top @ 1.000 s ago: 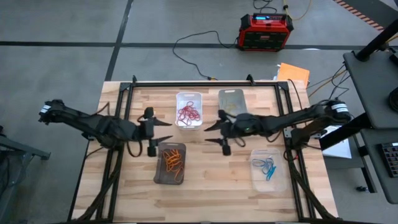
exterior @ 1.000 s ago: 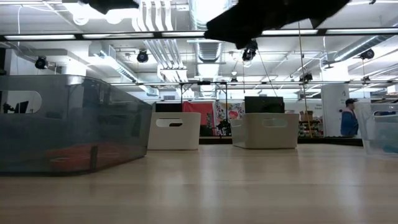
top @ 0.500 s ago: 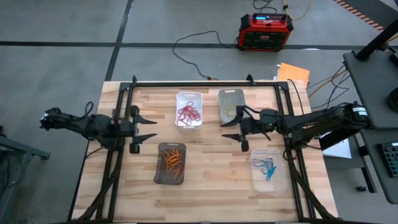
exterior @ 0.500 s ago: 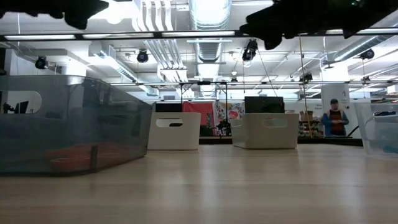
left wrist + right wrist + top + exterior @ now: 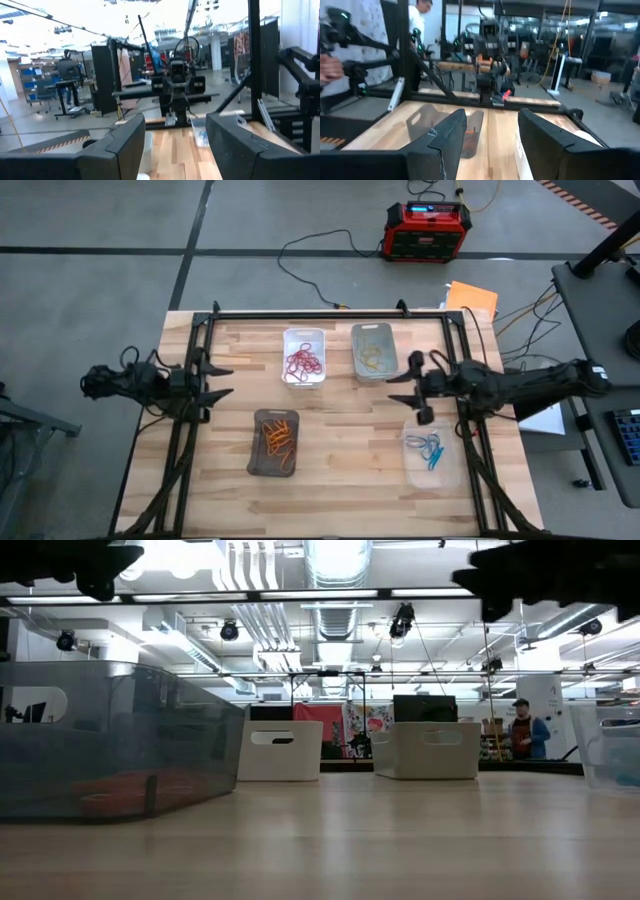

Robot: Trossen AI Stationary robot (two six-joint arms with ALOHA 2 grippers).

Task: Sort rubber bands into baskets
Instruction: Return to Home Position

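Note:
Four baskets stand on the wooden table. The white basket (image 5: 304, 357) holds red rubber bands (image 5: 305, 362). The light grey basket (image 5: 373, 352) holds yellowish-tan bands. The dark smoky basket (image 5: 275, 442) holds orange bands (image 5: 280, 437). The clear basket (image 5: 432, 450) holds blue bands (image 5: 432, 448). My left gripper (image 5: 222, 381) is open and empty above the table's left edge. My right gripper (image 5: 400, 387) is open and empty above the table, near the light grey basket and above the clear one's far side. The wrist views show both pairs of fingers spread, left (image 5: 175, 150) and right (image 5: 490, 145).
A black frame (image 5: 330, 313) runs along the table's far, left and right sides. A red-black box (image 5: 428, 230) with cables stands on the floor beyond the table. In the low view the dark basket (image 5: 110, 740) is close at the left. People stand in the room behind.
Both arms have drawn back from the table's middle. My left gripper has gone toward the left edge and my right gripper toward the right edge. Both have stayed open and empty. The baskets and bands have not moved.

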